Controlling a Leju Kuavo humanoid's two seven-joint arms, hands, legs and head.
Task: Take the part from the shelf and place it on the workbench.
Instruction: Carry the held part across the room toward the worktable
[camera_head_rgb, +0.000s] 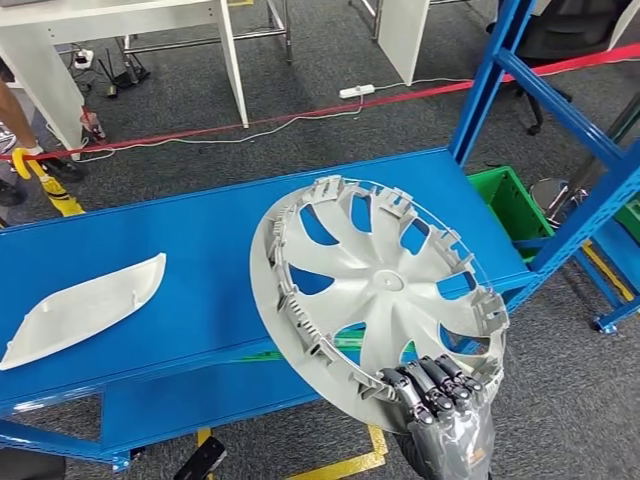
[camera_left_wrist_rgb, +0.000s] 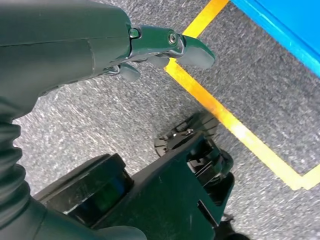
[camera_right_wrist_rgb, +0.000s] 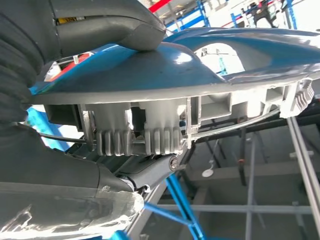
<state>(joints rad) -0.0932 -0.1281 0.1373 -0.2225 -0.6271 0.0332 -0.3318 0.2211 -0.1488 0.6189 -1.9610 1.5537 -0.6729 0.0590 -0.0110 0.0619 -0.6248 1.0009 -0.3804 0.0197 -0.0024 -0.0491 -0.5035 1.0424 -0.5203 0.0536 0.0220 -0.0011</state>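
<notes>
Currently, R hand (camera_head_rgb: 441, 405) grips wheel cover (camera_head_rgb: 377, 290) by near rim, tilted above blue shelf (camera_head_rgb: 189, 250); L hand (camera_left_wrist_rgb: 124, 47) hangs empty w/ fingers apart; keep grip firm, lift clear of shelf edge before turning to workbench.

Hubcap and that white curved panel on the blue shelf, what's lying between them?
Nothing: the head view shows bare blue shelf between the hubcap and the panel.
</notes>
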